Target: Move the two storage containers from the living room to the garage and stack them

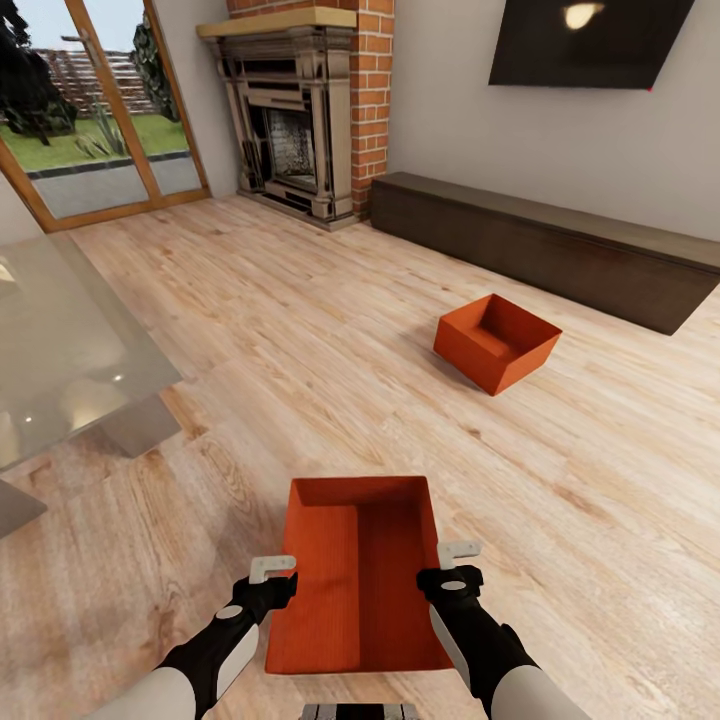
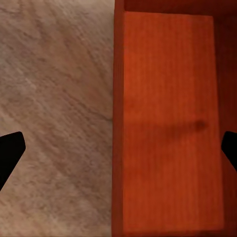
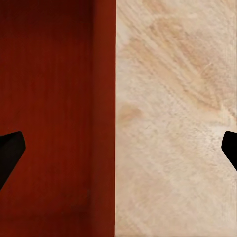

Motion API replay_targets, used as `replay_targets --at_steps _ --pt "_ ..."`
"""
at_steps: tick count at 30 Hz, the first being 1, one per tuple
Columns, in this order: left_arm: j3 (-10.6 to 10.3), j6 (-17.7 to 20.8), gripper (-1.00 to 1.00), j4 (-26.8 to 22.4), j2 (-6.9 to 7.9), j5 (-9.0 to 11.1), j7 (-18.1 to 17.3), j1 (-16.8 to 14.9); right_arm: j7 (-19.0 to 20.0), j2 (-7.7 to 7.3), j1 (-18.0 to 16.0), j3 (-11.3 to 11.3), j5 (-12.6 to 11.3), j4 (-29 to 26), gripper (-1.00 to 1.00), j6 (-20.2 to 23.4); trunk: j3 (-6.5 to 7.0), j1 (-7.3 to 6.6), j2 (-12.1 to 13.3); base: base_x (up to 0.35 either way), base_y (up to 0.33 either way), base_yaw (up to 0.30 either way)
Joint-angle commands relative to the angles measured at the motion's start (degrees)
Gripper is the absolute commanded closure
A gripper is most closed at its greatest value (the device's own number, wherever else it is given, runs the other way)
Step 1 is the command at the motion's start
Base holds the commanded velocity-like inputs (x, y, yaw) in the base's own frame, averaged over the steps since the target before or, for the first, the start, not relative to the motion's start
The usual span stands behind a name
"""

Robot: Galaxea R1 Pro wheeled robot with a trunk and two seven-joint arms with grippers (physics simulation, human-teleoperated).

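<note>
Right now, from the head camera, the near bin [image 1: 362, 575] is sitting on the wood floor [image 1: 300, 330] of the living room, straight ahead of the robot, and both arms are reaching down to it. The left gripper [image 1: 268, 578] is hanging over the bin's left wall and the right gripper [image 1: 453, 563] over its right wall, so the pair seems to be lining up for a two-sided lift. The second bin [image 1: 497, 342] is lying further off to the right, tilted a little, near the long dark cabinet [image 1: 560, 245]. A glass table [image 1: 60, 350] is standing at the left, well apart from the bin; the fireplace [image 1: 290, 120] and the TV [image 1: 590, 40] are against the far walls. Nothing is blocking the path between the bins.

In the left wrist camera, the jaws are standing wide apart, with the bin's wall [image 2: 118, 123] running between them, one fingertip [image 2: 10, 153] over floor and the other over the ribbed bottom.

In the right wrist camera, the jaws are likewise spread, straddling the wall [image 3: 103, 118]; whether the tips are touching anything is hard to tell.
</note>
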Motion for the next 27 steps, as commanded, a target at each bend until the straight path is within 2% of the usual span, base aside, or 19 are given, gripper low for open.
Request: replay_targets --at_steps 1,5,14,20,27 --pt "-0.49 -0.23 -1.0 0.03 0.03 0.51 0.34 -0.05 -0.25 -0.02 -0.02 0.24 0.34 -0.07 -1.0 0.54 -0.22 0.22 -0.43 0.0 0.0 0.0" --pt "-0.48 -0.23 -1.0 0.03 0.04 0.53 0.35 -0.04 -0.25 -0.02 -0.02 0.27 0.34 -0.1 -1.0 0.54 -0.94 1.09 -2.04 0.0 0.0 0.0" --pt "-0.49 -0.23 -1.0 0.03 0.06 0.56 0.36 -0.05 -0.25 -0.02 -0.02 0.3 0.38 -0.15 -1.0 0.5 -0.94 1.09 -2.04 0.0 0.0 0.0" --pt "-0.49 -0.23 -1.0 0.03 0.06 0.54 0.3 -0.06 -0.25 -0.01 -0.02 0.31 0.37 -0.16 -1.0 0.48 -2.02 2.41 -4.44 0.0 0.0 0.0" --pt "-0.5 -0.23 -1.0 0.03 0.06 0.59 0.28 -0.05 -0.24 0.04 -0.02 0.31 0.35 -0.16 -1.0 0.46 -2.02 2.41 -4.44 0.0 0.0 0.0"
